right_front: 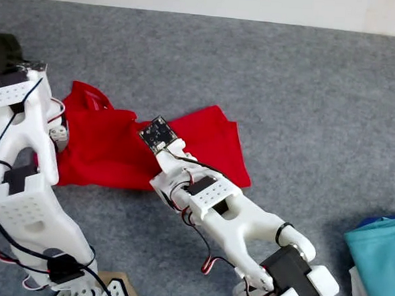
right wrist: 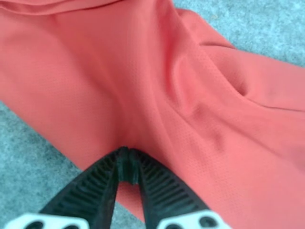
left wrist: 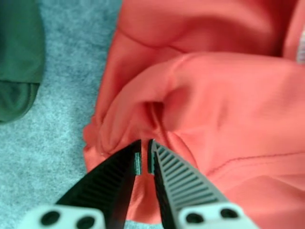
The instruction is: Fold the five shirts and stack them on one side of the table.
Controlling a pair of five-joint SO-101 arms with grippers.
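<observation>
- Left gripper [left wrist: 144,155] is sitting at the bunched left edge of the red shirt [right_front: 103,152], jaws pressed almost together; I cannot tell whether cloth is caught between them.
- Red shirt is lying crumpled on the grey table [right_front: 289,80], between the two arms.
- Right gripper [right wrist: 127,164] is pinching a ridge of the shirt by its near hem.
- Teal shirt [right_front: 382,256] is lying at the right edge.
- Judgement: flattening before the first fold is running; the next move is calling for the left arm alone shifting inward toward the still right arm.
</observation>
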